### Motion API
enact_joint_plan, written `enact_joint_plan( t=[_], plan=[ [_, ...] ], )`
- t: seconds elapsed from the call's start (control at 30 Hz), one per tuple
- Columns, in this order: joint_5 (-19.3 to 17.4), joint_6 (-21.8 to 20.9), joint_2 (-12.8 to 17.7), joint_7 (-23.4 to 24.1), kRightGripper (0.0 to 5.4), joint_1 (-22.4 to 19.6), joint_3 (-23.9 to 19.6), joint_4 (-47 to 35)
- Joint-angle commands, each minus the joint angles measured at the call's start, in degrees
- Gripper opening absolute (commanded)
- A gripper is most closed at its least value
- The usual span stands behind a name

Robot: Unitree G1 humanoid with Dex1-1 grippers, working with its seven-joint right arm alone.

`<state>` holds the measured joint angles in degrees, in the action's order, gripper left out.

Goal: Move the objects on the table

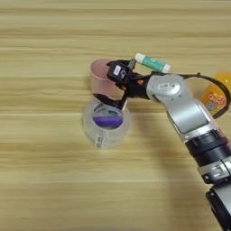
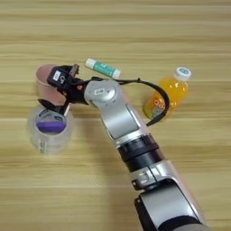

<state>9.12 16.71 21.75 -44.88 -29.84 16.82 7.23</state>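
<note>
A pink plastic cup stands on the wooden table left of centre. Just in front of it sits a wide roll of clear tape with a purple inner label. My right gripper reaches in from the right, up against the cup's right side. It is open: one black finger lies by the cup's far rim, and the other finger lies low between the cup and the tape roll's far rim. A small orange bottle with a white cap stands to the right, behind my forearm.
A green and white tube lies just behind the gripper's wrist. A black cable loops from the arm in front of the orange bottle. My silver forearm crosses the table from the bottom right.
</note>
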Motion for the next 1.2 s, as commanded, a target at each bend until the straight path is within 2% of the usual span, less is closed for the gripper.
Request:
enact_joint_plan(
  t=[0.03,0.27,0.93,1.2],
  plan=[
    [-0.13,-1.79,0.48,0.47,5.38,-5.77,-1.02,-1.29],
    [-0.06,-1.33,0.23,-0.36,5.29,-6.70,-0.60,-0.23],
    [0.42,-1.86,-0.39,-1.02,3.24,-7.61,-0.44,2.10],
    [0.65,-1.60,-0.30,-1.67,2.27,-7.17,-0.16,1.15]
  ],
)
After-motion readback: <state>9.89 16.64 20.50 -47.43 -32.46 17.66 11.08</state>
